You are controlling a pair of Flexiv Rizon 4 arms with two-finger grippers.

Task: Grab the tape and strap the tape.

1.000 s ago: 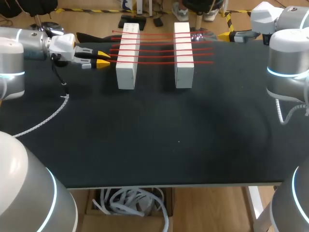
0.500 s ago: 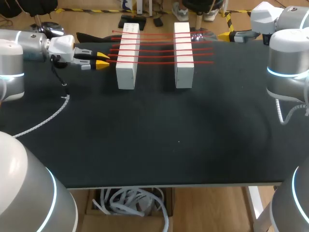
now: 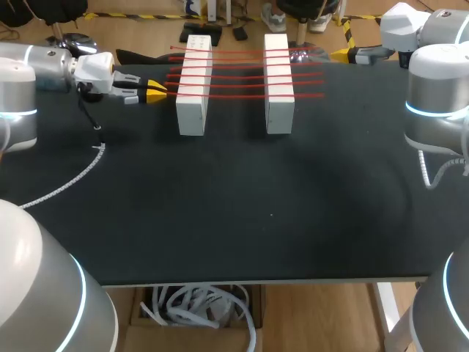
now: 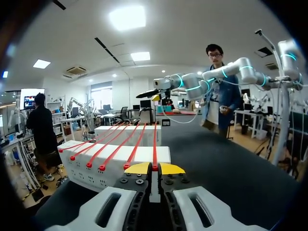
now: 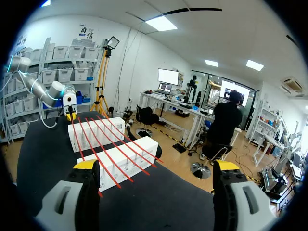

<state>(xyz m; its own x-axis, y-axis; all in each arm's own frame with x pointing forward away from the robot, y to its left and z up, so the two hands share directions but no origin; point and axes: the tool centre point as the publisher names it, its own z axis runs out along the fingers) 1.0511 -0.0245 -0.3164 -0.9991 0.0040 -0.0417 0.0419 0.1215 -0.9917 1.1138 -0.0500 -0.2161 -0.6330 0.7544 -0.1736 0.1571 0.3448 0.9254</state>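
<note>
Overall: a black desk [image 3: 242,213] carries two white blocks in the upper middle of the frame, with six red tapes [image 3: 234,72] stretched side by side across their tops.
Blocks: the left white block [image 3: 192,84] and the right white block [image 3: 278,82] stand parallel and apart. Their far ends reach close to the desk's far edge at the top of the frame.
Edges: the near edge runs across the lower frame, and the far edge lies just behind the blocks.
Open room: a wide stretch of dark desk surface lies between the blocks and the near edge. A narrower strip runs between the two blocks under the tapes.
Cable: a white cable [image 3: 69,180] curves over the desk at the middle left.
Left pincer [image 3: 155,93]: it sits in the upper left, just beside the left white block and level with the tapes. In the wrist view the left pincer [image 4: 154,168] has its yellow tips together, pinching the end of the nearest red tape [image 4: 154,149].
Task's thing: the nearest red tape [image 3: 242,94] runs from those tips across both blocks.
Right pincer [image 5: 156,166]: its fingers stand wide apart and hold nothing. In the head view it sits at the upper right [image 3: 344,53] by the far edge, well apart from the tapes.
</note>
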